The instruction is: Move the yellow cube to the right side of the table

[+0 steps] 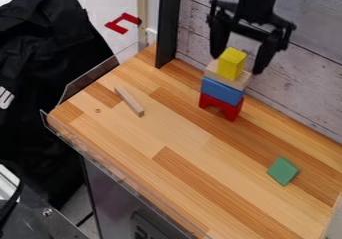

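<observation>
Getting a good hold on the yellow cube (232,63) looks like the step in hand, and we want to do it gently. The cube sits at the very top of a small tower near the back wall (304,70). Under it is a plain wood block (241,82), then a blue block (222,91), then a red arch (232,110) that stands on the table (184,148). The gripper (238,63) hangs over the tower with its two fingers wide apart, one to each side of the cube as we see it. We can't tell if they are in line with it from front to back, so we should check that first. Then we want to go down straight, just low enough to hold the cube's sides — too low, and we might pinch the plain wood block too. We should bring both fingers in slowly and evenly, because a push from one side could tip the tower. Once the grip is firm, we should lift straight up before we go sideways. The right side is where the green block (283,171) lies, so we should pick a spot near it but not on it — and set the cube down softly.
</observation>
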You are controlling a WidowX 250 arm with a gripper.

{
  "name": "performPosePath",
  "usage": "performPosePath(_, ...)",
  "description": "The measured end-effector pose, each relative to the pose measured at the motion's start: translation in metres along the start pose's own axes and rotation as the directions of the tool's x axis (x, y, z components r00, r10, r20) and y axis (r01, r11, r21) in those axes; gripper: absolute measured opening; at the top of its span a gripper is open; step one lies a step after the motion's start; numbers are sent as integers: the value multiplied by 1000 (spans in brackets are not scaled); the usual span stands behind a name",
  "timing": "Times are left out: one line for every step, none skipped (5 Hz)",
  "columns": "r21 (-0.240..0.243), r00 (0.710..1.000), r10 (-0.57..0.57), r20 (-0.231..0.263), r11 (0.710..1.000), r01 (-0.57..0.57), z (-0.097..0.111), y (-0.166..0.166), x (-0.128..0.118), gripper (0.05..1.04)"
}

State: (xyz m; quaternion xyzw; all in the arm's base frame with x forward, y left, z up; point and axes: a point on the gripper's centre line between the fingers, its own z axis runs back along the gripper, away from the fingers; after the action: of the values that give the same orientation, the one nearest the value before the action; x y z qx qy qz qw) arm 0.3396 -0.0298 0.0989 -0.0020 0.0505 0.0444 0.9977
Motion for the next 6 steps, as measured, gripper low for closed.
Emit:
performPosePath(5,1000,24,12,1000,-24,11,7,5,1000)
performPosePath(3,999,49,0,999,-49,13,19,13,1000)
performPosePath(8,997,61,-55,998,-60,2,26,16,1000)
performPosePath(-1,994,57,-89,998,-57,-9,24,17,1000)
performPosePath(0,994,42,-98,999,-42,-14,22,19,999)
performPosePath(-1,993,33,-109,999,-33,-18,18,21,999)
